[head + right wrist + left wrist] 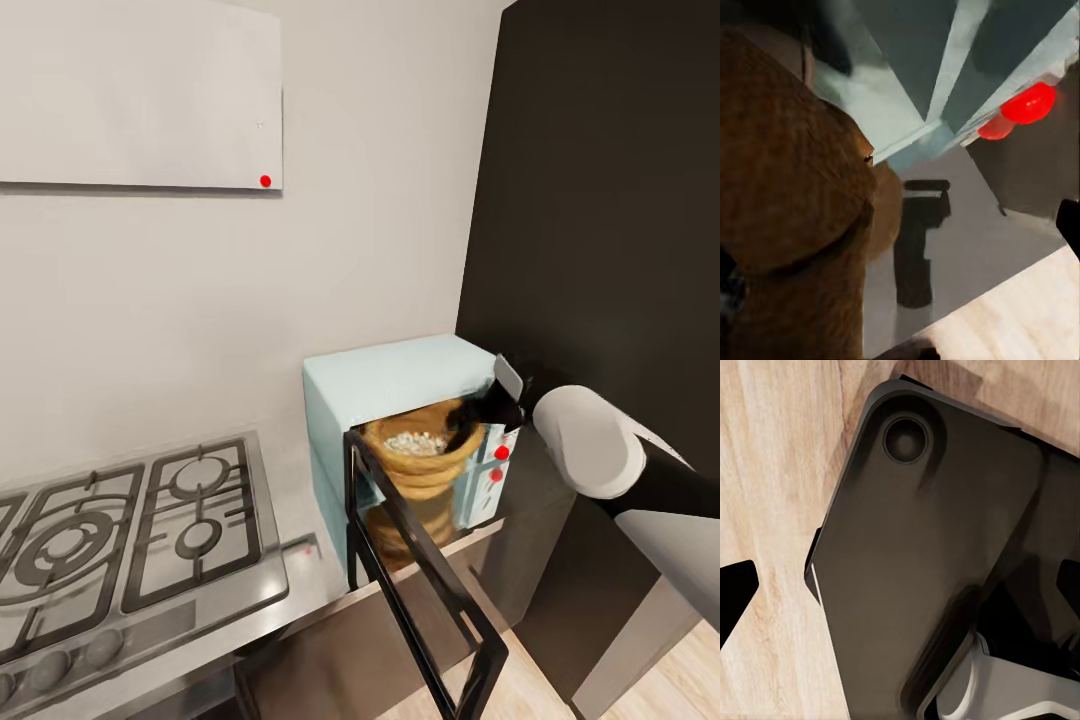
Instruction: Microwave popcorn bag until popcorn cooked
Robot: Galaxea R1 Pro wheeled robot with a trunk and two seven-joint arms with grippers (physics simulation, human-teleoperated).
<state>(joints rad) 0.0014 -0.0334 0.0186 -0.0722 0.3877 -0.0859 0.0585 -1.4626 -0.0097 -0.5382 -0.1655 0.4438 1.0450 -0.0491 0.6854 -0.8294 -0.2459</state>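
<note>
The pale mint-blue microwave (390, 380) stands on the grey countertop (300, 575), and its dark glass door (420, 590) hangs open towards me. The tan popcorn bag (420, 472) sits upright in the microwave's opening, with white popcorn (415, 441) in its mouth. My right gripper (468, 415) is at the bag's right rim, in front of the red-dotted control panel (500, 452). In the right wrist view the bag (787, 187) is close by. One fingertip (1069, 225) stands well apart from it, so the jaws look open. My left gripper (900, 592) is open over the floor.
A gas hob (130, 530) is set into the counter left of the microwave. A tall dark cabinet (600, 200) rises at the right and a white wall cupboard (140, 90) hangs upper left. Below the left wrist are my dark base (930, 547) and wooden floor (772, 472).
</note>
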